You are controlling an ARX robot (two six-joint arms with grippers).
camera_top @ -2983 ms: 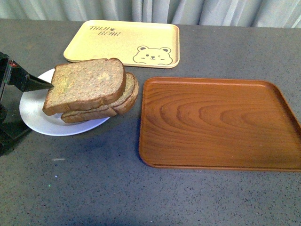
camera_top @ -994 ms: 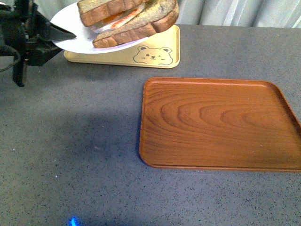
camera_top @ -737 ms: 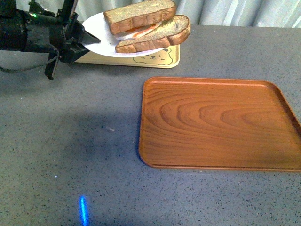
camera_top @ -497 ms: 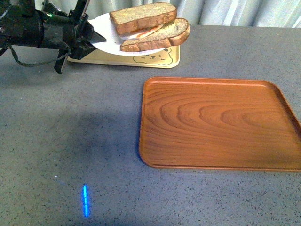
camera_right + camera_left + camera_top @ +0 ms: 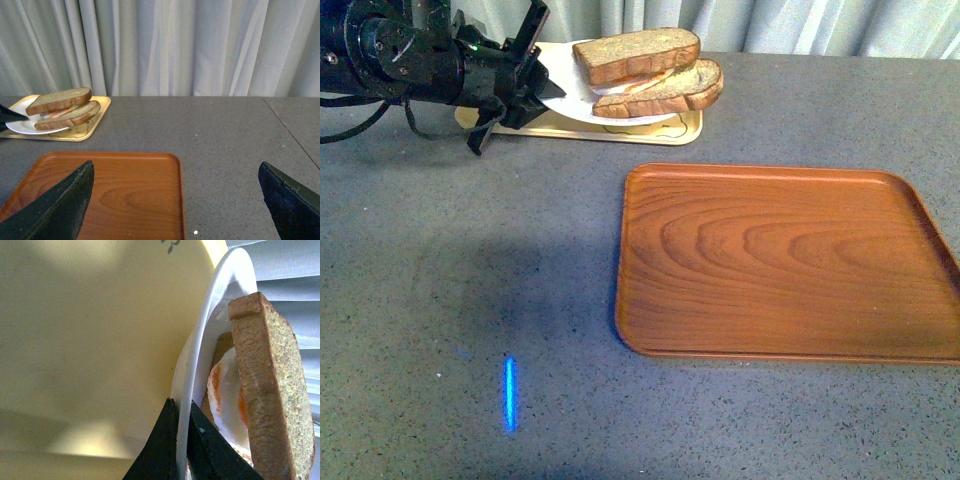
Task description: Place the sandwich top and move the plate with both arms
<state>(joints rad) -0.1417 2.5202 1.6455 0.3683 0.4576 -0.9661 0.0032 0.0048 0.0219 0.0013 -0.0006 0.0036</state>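
Left gripper (image 5: 181,426) is clamped narrow on the rim of the plate (image 5: 200,340); only the left wrist view shows this close, with egg white and orange under the sandwich top (image 5: 270,380). Right gripper (image 5: 175,167) gapes wide, empty, above the wooden tray (image 5: 125,195). The plate is over the yellow tray (image 5: 620,132) on a grey table (image 5: 470,260), with pale curtains (image 5: 175,45) behind

Bright, even light; soft shadows; sharp focus.
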